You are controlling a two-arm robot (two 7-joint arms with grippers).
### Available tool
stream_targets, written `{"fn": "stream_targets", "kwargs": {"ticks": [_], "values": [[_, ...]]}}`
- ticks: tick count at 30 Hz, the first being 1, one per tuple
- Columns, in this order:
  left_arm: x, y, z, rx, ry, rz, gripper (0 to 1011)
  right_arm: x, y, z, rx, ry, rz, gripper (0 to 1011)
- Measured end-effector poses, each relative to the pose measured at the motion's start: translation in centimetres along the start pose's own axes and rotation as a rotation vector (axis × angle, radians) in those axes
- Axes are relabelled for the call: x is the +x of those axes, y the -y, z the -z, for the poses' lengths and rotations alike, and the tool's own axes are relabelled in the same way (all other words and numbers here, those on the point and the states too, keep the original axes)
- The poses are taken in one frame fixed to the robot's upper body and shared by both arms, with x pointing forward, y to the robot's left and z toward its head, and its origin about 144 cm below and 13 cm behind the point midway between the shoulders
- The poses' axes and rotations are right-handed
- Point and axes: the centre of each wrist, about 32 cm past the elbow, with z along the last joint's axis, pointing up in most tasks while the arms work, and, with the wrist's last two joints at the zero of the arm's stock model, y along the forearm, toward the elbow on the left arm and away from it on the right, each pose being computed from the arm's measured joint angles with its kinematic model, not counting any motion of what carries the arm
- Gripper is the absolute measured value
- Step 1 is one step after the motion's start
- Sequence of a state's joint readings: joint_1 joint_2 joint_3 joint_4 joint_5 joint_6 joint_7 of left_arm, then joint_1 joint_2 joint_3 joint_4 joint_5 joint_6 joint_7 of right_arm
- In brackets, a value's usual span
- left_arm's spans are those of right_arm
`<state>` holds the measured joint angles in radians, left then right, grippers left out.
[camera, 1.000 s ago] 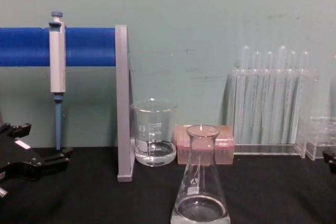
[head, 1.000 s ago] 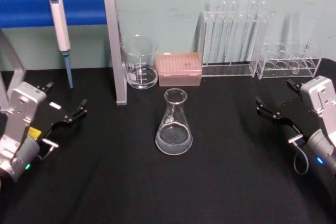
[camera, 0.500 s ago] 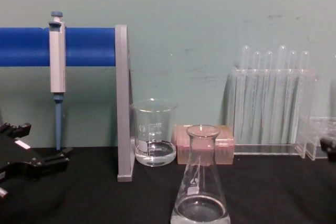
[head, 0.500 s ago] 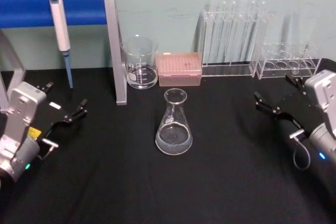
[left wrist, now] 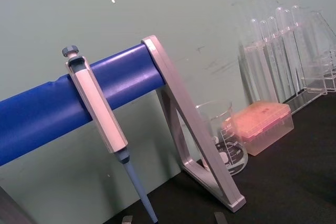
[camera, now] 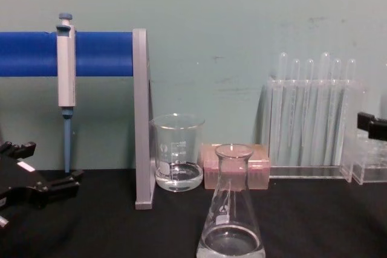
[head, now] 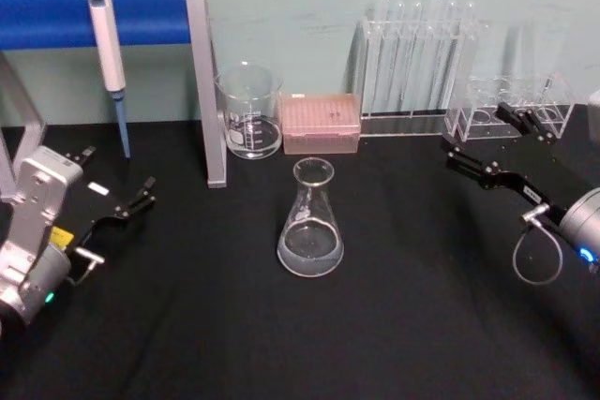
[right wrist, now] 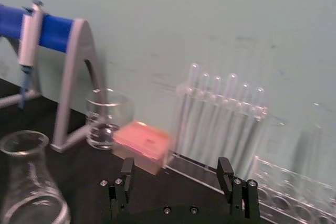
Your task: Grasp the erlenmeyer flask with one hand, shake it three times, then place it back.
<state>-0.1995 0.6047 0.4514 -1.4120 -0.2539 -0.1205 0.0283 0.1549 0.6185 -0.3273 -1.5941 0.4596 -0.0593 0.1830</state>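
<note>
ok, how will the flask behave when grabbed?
Probably slippery and fragile: the flask is smooth clear glass with a tapered neck. Likely stable: wide base, a little liquid low down, which may slosh when shaken. The open right gripper hangs to its right, apart; the left gripper sits parked at far left.

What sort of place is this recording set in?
Most likely a chemistry lab bench, perhaps a mock one: an erlenmeyer flask holding clear liquid stands on the black table, a pipette hangs on a blue stand, and test tubes stand in a clear rack by the wall.
</note>
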Motion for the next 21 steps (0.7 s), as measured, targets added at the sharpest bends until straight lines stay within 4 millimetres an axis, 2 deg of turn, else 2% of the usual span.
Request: {"fn": "stream_targets", "kwargs": {"ticks": [9,21], "values": [[0.0,0.0,0.0,0.0,0.0,0.0,1001,-0.5,0.4,-0.9,0.004,-0.054,-0.09,1000],[0.0,0.0,0.0,0.0,0.0,0.0,1001,-2.0,0.6,-0.7,-0.024,-0.094,-0.206,1000]]}}
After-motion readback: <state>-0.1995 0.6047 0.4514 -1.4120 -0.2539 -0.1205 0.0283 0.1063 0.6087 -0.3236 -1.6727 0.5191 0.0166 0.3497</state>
